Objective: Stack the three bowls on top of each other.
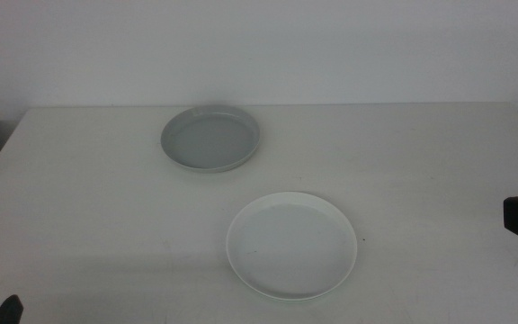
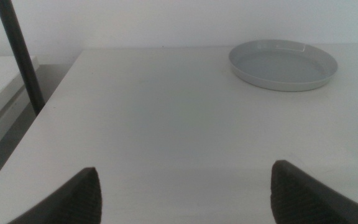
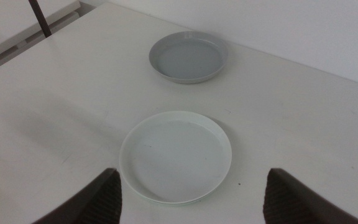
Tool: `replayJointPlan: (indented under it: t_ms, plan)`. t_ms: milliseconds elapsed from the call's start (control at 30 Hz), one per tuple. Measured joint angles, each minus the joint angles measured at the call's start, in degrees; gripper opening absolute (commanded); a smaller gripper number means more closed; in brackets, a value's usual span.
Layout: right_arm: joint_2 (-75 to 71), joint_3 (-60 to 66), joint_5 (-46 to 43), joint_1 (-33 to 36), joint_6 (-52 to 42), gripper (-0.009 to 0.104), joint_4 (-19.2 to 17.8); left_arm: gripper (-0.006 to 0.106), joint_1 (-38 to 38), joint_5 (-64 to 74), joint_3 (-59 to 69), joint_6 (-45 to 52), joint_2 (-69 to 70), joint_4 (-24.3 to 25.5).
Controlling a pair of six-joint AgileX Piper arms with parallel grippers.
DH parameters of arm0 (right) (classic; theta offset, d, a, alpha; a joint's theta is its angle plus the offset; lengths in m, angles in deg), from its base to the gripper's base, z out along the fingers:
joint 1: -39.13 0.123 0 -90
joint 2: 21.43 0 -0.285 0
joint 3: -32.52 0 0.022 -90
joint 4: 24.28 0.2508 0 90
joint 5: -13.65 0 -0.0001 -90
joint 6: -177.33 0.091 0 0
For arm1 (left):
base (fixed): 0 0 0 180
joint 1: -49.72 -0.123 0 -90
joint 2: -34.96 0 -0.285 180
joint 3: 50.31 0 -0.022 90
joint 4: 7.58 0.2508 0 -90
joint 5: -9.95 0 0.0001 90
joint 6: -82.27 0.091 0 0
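Well, grey bowl [image 1: 210, 139] & white bowl [image 1: 291, 245] apart (unstacked).

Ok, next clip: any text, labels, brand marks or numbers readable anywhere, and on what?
None. No word, number or mark shows in any view.
Grey bowl: plain, no print.
White bowl: plain, no print.
Table: bare white surface, no label.
Left gripper and right gripper: dark, open, no visible marking.
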Motion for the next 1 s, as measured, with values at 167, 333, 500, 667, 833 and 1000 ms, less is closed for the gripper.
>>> replayJointPlan:
  t_ms: [167, 333, 500, 667, 833, 1000]
  plan:
    - [0.0, 0.0, 0.0, 0.0, 0.0, 0.057, 0.0, 0.105, 0.0, 0.6, -5.0, 0.0, -5.1, 0.4]
    - [0.0, 0.0, 0.0, 0.0, 0.0, 0.057, 0.0, 0.105, 0.0, 4.8, -21.0, 0.0, -22.0, 0.5]
    - [0.0, 0.0, -0.1, 0.0, 0.0, 0.057, 0.0, 0.105, 0.0, 14.3, -39.3, 0.0, -39.4, 0.7]
    - [0.0, 0.0, -0.1, 0.0, 0.0, 0.057, 0.0, 0.105, 0.0, 26.2, -57.8, 0.0, -54.3, 0.4]
    - [0.0, 0.0, -0.1, 0.0, 0.0, 0.057, 0.0, 0.105, 0.0, 35.2, -70.8, 0.0, -67.2, 0.3]
    - [0.0, 0.0, -0.1, 0.0, 0.0, 0.057, 0.0, 0.105, 0.0, 34.8, -74.4, 0.0, -75.4, 0.3]
